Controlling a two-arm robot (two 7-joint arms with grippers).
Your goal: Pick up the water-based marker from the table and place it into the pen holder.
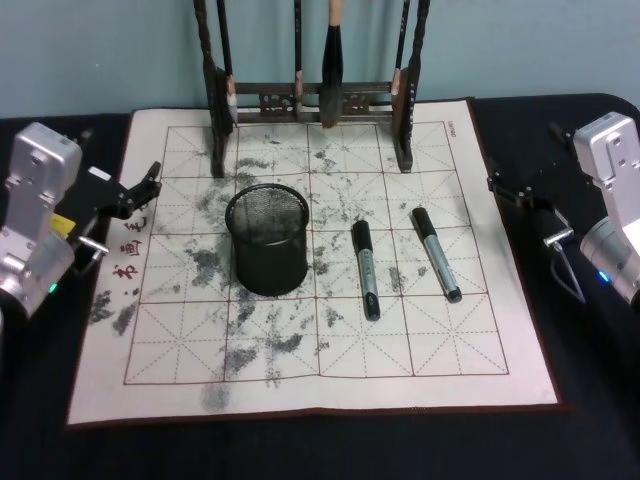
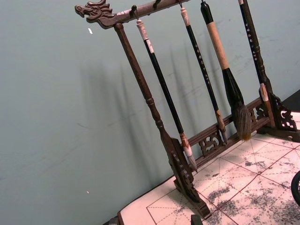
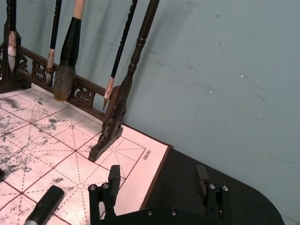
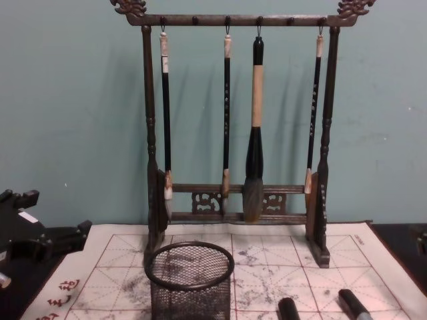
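Note:
Two black-and-grey water-based markers lie on the ink-stained practice mat (image 1: 330, 375), one (image 1: 365, 270) just right of the pen holder and one (image 1: 437, 253) further right. Their caps show low in the chest view (image 4: 288, 308) (image 4: 353, 303). One marker's end (image 3: 44, 206) shows in the right wrist view. The pen holder (image 1: 267, 240) (image 4: 190, 283) is a black mesh cup, upright and holding nothing, left of the mat's centre. My left gripper (image 1: 122, 165) (image 4: 53, 215) hangs open off the mat's left edge. My right gripper (image 1: 523, 160) (image 3: 158, 174) is open beyond the mat's right edge.
A tall dark wooden rack (image 1: 310, 100) (image 4: 233, 113) with several hanging calligraphy brushes stands along the mat's far edge, behind the holder (image 2: 296, 187). The rack (image 2: 159, 122) (image 3: 126, 93) shows in both wrist views. Black tablecloth (image 1: 590, 400) surrounds the mat, and a teal wall is behind.

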